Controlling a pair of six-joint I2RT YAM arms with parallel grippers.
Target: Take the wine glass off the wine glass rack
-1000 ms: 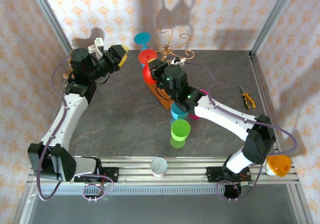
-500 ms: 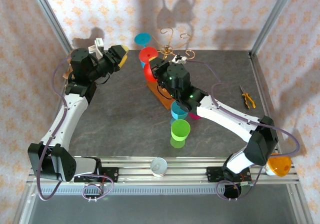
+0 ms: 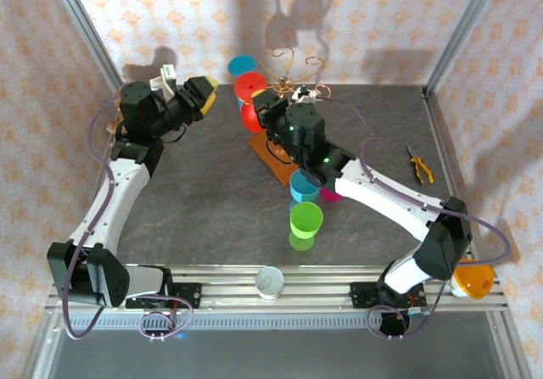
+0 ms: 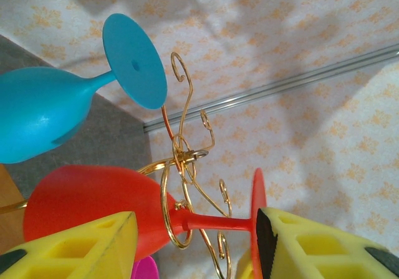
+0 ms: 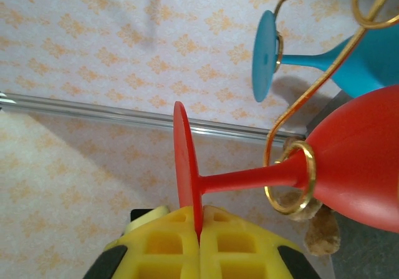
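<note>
The wine glass rack (image 3: 293, 80) is a gold wire stand on a brown wooden base (image 3: 270, 165) at the back middle of the table. A red wine glass (image 3: 252, 116) hangs upside down with its stem (image 5: 243, 179) in a gold ring (image 5: 293, 180). My right gripper (image 5: 199, 220) is shut on the rim of its round foot (image 5: 183, 160); from above this gripper (image 3: 263, 101) is beside the rack. A blue wine glass (image 5: 368, 57) hangs behind it. My left gripper (image 3: 202, 95) stands open to the left, apart from the red glass (image 4: 87, 198), fingers (image 4: 75, 248) empty.
A blue cup (image 3: 304, 188) and a green cup (image 3: 306, 220) stand in front of the rack base, with something magenta (image 3: 333, 195) beside them. Pliers (image 3: 419, 165) lie at the right. An orange glass (image 3: 473, 279) sits by the right arm's base, a small round tin (image 3: 271, 281) on the front rail.
The right gripper has moved slightly up and back with the red glass's foot in it, so the glass shifted along the wire. The left arm has stayed still.
</note>
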